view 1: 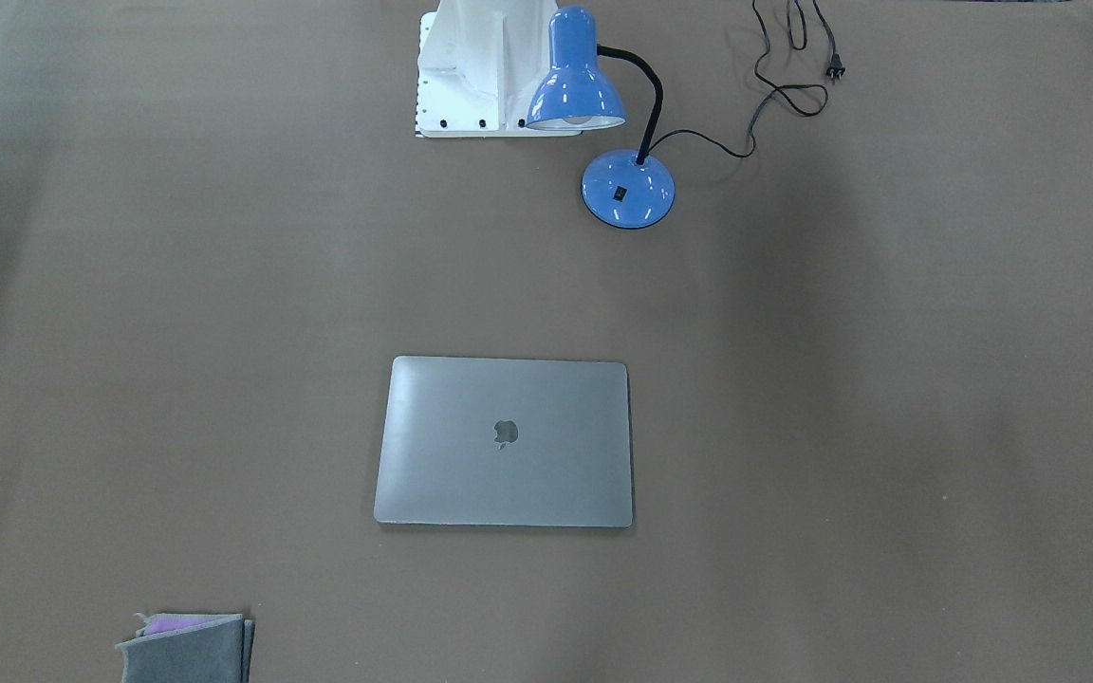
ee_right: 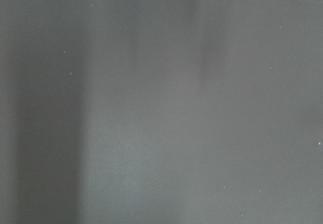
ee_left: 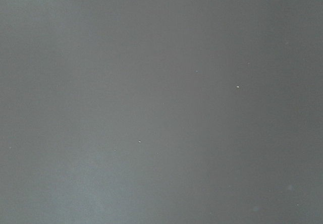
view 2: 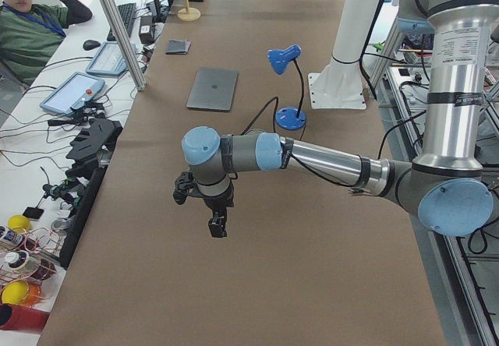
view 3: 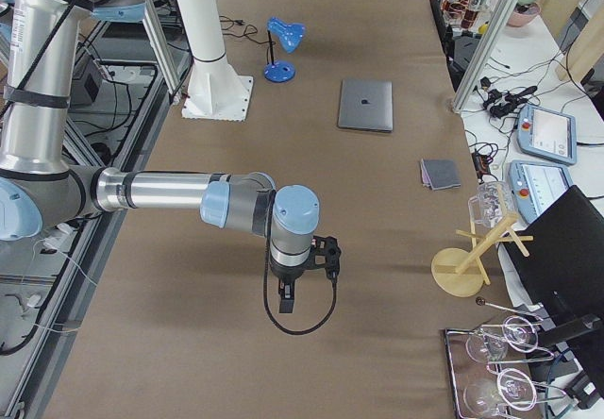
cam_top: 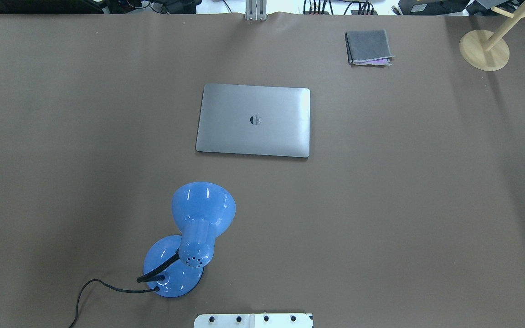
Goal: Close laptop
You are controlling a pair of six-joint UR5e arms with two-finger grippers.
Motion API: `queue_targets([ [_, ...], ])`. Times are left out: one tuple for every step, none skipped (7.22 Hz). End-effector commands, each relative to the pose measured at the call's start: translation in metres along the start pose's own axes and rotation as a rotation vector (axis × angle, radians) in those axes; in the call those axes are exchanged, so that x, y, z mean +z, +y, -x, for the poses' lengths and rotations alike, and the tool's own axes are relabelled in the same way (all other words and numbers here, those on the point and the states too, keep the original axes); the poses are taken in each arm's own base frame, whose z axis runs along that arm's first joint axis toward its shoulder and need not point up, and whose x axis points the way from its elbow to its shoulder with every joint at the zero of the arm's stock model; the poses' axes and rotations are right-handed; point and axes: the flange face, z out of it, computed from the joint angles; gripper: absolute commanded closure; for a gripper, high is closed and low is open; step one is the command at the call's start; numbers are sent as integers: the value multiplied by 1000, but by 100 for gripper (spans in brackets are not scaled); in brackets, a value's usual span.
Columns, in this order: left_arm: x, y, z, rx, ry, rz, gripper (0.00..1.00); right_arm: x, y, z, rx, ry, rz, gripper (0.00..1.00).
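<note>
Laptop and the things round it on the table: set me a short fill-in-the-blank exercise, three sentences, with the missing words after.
1. The slim grey metal laptop lies flat on the brown table with its lid ____.
2. The gooseneck desk lamp with the round base is ____ in colour.
3. The small folded felt cloth is ____ in colour.

Missing words: closed; blue; grey.

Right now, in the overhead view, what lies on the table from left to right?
Glossy blue desk lamp → closed space-grey metal laptop → folded grey felt cloth → round wooden stand base.
</note>
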Motion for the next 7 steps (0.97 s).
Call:
queue_targets([
  [2, 6, 0, 6, 3, -4, 0, 1, 0, 0, -1, -6, 1, 0],
  [4, 6, 0, 9, 2, -9, 0, 1, 0, 0, -1, -6, 1, 0],
  [4, 5, 1, 14, -1, -16, 0, 1, 0, 1, -4, -5, 1, 0],
  [5, 5, 2, 10, -2, -13, 0, 1, 0, 1, -4, -5, 1, 0],
  [5, 5, 2, 9, 0, -13, 0, 2, 0, 1, -4, -6, 3, 0],
  [6, 5, 3, 7, -2, -11, 0, 2, 0, 1, -4, -6, 3, 0],
  [6, 5, 3, 8, -2, -12, 0, 2, 0, 1, -4, -6, 3, 0],
])
